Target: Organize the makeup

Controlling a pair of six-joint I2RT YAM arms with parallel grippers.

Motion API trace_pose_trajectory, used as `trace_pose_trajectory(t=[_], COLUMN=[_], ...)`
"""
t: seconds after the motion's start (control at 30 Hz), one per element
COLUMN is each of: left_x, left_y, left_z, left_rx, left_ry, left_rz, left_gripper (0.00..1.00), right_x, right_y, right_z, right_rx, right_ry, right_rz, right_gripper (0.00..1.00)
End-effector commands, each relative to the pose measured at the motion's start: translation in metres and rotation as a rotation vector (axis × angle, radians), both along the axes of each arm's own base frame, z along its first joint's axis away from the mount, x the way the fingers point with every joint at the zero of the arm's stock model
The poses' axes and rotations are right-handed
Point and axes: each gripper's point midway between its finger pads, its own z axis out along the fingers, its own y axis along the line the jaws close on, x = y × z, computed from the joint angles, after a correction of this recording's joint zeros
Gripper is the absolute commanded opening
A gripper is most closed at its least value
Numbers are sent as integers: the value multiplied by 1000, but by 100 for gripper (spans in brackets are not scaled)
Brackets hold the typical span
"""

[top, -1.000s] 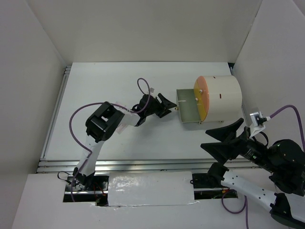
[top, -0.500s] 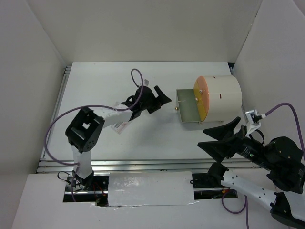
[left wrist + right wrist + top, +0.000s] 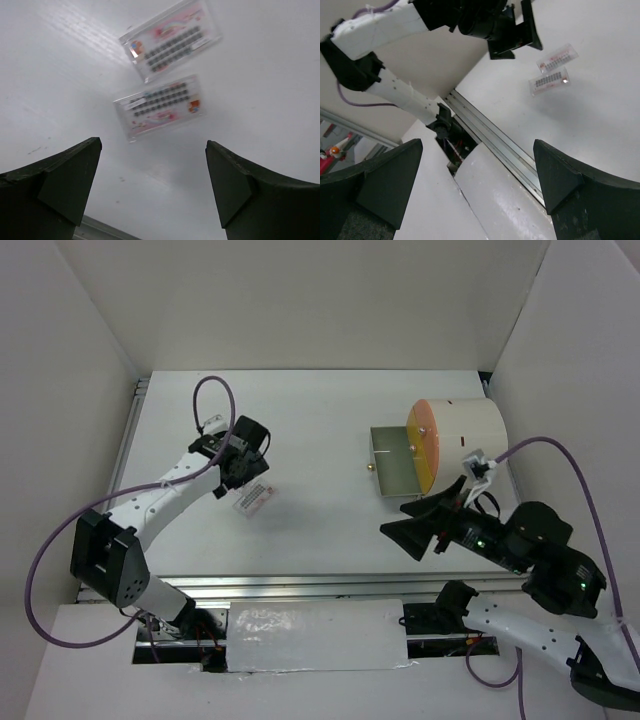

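Note:
Two white pink-printed packets lie side by side on the white table, one [image 3: 170, 40] farther and one [image 3: 160, 107] nearer in the left wrist view. They also show in the right wrist view [image 3: 549, 81]. In the top view a packet [image 3: 253, 498] lies just right of my left gripper [image 3: 238, 468]. My left gripper [image 3: 155, 185] is open and empty, hovering above the packets. My right gripper [image 3: 415, 520] is open and empty, in the air near the drawer. No palettes or sticks are in view.
A large white cylinder [image 3: 465, 440] with an orange front stands at the right. Its grey-green drawer [image 3: 392, 468] is pulled open toward the left. White walls enclose the table. A metal rail [image 3: 300, 585] runs along the near edge.
My left gripper swung left, away from the open drawer, to above the packets. My right arm moved left, toward the middle of the table.

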Motion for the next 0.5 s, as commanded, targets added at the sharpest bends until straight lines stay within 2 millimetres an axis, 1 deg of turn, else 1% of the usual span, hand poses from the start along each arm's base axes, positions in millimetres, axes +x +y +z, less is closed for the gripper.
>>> trace_pose_trajectory(t=[0.0, 0.07, 0.1, 0.13, 0.17, 0.23, 0.27, 0.3, 0.33, 0.37, 0.4, 0.47], left_x=[-27, -31, -39, -42, -45, -47, -45, -46, -44, -30, -33, -32], left_y=[20, 22, 28, 31, 36, 42, 46, 46, 42, 29, 17, 4], left_z=[-22, -27, -29, -27, -22, -14, -11, -10, -11, -9, -21, -33], left_rx=[22, 20, 31, 39, 48, 68, 77, 73, 111, 82, 80, 83], left_ry=[83, 96, 120, 121, 105, 82, 65, 50, 53, -1, 47, 90], left_rz=[0, -2, 25, 31, 34, 17, 4, -34, -159, -233, -373, -514], left_gripper=[99, 99, 100, 99, 100, 99, 99, 99, 99, 99, 99, 99], right_x=[23, 30, 38, 50, 62, 78, 82, 87, 87, 88, 89, 89], right_y=[22, 28, 31, 28, 31, 27, 32, 39, 44, 54, 58, 63], right_z=[-23, -37, -44, -49, -67, -89, -95, -107, -111, -116, -118, -119], right_rx=[-67, -98, -112, -127, -179, -276, -292, -323, -324, -305, -296, -278], right_ry=[57, 88, 109, 121, 169, 226, 248, 270, 276, 277, 276, 268], right_rz=[-28, -38, -67, -135, -184, -273, -281, -280, -265, -238, -225, -206], right_gripper=[100, 100, 100, 100, 100, 100, 100, 100, 100, 100, 100, 100])
